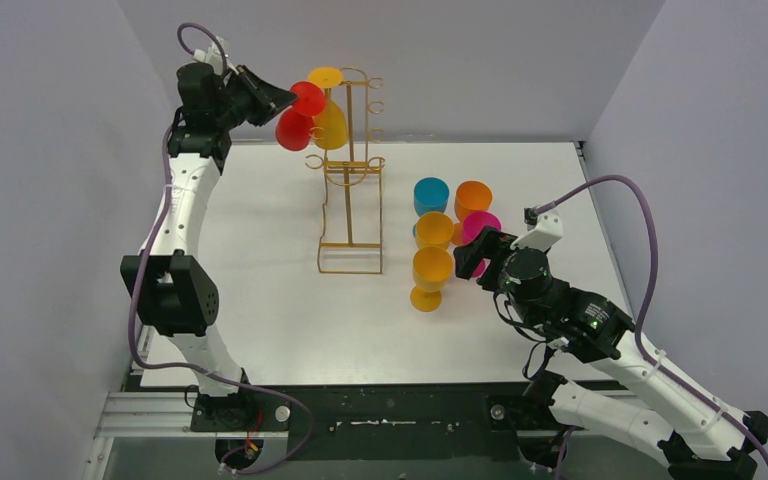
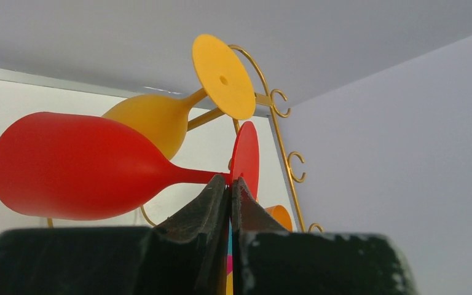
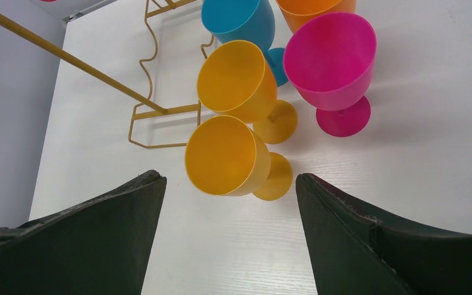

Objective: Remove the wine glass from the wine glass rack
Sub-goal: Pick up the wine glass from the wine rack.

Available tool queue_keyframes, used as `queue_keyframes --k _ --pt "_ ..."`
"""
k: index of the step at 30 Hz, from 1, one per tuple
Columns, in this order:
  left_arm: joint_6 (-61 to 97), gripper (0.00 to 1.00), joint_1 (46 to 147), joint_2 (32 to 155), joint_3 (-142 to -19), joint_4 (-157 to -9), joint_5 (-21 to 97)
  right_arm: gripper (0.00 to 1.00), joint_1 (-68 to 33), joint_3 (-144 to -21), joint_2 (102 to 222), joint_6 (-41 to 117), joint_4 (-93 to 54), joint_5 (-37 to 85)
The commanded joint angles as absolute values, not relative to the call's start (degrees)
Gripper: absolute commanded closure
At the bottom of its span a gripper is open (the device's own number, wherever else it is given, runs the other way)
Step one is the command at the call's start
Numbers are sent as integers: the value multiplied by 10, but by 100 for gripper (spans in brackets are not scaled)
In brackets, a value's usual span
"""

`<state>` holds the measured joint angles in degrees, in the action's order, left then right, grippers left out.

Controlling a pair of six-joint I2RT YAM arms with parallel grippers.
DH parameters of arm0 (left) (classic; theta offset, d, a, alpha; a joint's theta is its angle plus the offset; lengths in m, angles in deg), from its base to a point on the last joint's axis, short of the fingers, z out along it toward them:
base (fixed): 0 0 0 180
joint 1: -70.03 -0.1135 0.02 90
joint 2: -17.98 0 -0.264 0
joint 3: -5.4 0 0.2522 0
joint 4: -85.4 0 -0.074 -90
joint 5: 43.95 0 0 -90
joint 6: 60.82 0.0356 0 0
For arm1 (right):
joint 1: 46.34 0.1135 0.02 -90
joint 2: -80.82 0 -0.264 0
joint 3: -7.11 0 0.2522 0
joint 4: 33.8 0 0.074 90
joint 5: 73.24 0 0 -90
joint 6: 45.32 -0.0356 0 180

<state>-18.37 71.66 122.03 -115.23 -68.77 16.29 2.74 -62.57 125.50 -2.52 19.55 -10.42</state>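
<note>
Lab test cell: plain grey partition walls (image 1: 40,120), white table (image 1: 270,320), aluminium mounting rail (image 1: 150,412) at edge.

Left gripper (image 2: 230,187) closed on the foot of the sideways red wine glass (image 2: 74,166). Yellow wine glass (image 2: 153,117) hangs behind on the gold rack (image 2: 291,178).

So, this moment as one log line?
left gripper: shut on red wine glass foot | right gripper: open | wine glass rack: yellow wine glass hanging
</note>
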Motion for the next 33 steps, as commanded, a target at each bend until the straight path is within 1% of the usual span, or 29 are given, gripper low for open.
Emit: queue_keyframes --k 1,4,8,11,19,26,29,33 --pt "-225 100 705 1183 -1136 -782 116 20 24 -634 1248 -30 180 -122" --pt "-259 100 703 1180 -1121 -840 90 20 23 -633 1249 -33 179 -120" --pt "-255 100 704 1170 -1107 -841 93 20 24 -633 1249 -33 179 -119" --pt "-249 100 677 1155 -1084 -838 90 20 23 -634 1248 -35 182 -120" --pt "-241 100 647 1138 -1041 -862 9 20 24 -628 1249 -41 173 -118" --pt "-237 100 633 1104 -999 -881 -14 19 24 -629 1255 -23 162 -104" --pt "-223 100 617 1075 -956 -881 -36 18 25 -620 1238 -8 141 -91" --pt "-234 100 586 1012 -871 -921 -28 17 24 -572 1189 16 73 -73"
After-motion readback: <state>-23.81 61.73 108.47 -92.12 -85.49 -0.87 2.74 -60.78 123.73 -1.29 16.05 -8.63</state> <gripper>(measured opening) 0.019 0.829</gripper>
